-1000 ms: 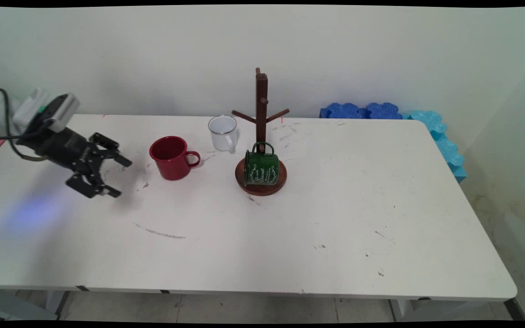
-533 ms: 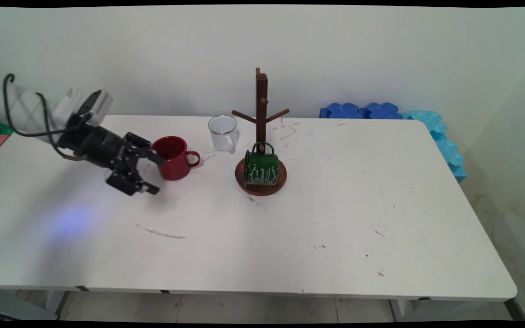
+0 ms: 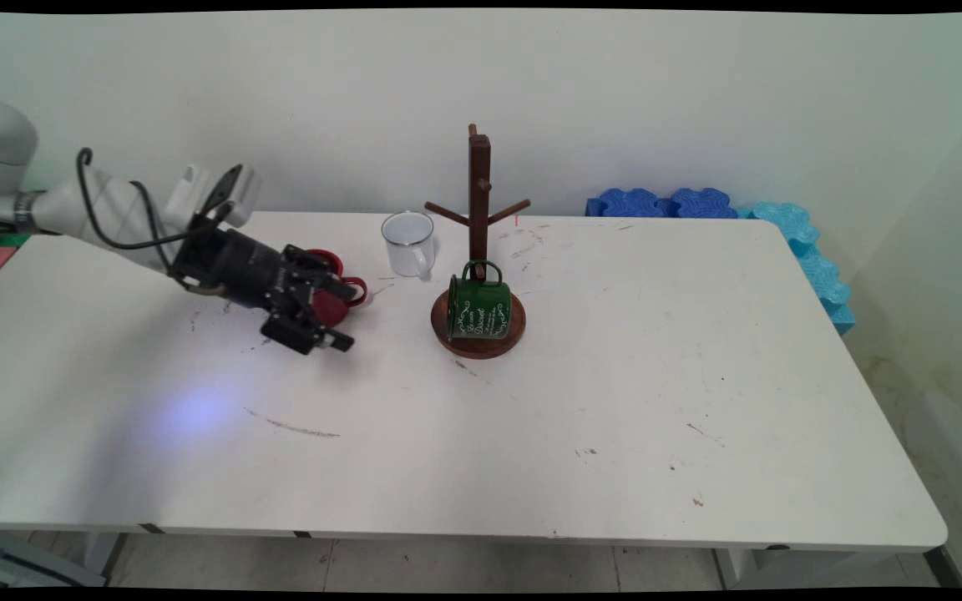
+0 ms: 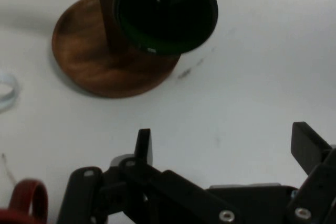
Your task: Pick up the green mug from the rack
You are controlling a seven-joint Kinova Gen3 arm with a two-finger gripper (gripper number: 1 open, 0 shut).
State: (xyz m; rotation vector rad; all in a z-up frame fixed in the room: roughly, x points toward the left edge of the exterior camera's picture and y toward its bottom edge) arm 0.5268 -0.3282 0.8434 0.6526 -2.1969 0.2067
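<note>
Gripper (image 3: 346, 315) stands open wide, empty, low over the counter (image 3: 615, 401), directly in front of the red mug (image 3: 332, 302). Green mug (image 3: 478, 310) hangs on the wooden mug tree (image 3: 478, 209); white mug (image 3: 408, 242) stands behind.

The mug tree (image 3: 478, 250) is dark brown wood with a smooth, faintly shiny round base (image 4: 100, 61). The green mug (image 3: 479, 307) looks like glossy enamelled metal with white lettering. The white mug (image 3: 408, 242) has a thin dark metal-looking rim, and the red mug (image 3: 335, 300) is glossy too. The white table (image 3: 531, 417) is matt, scuffed and marked. The gripper (image 3: 346, 315) is matt black.
</note>
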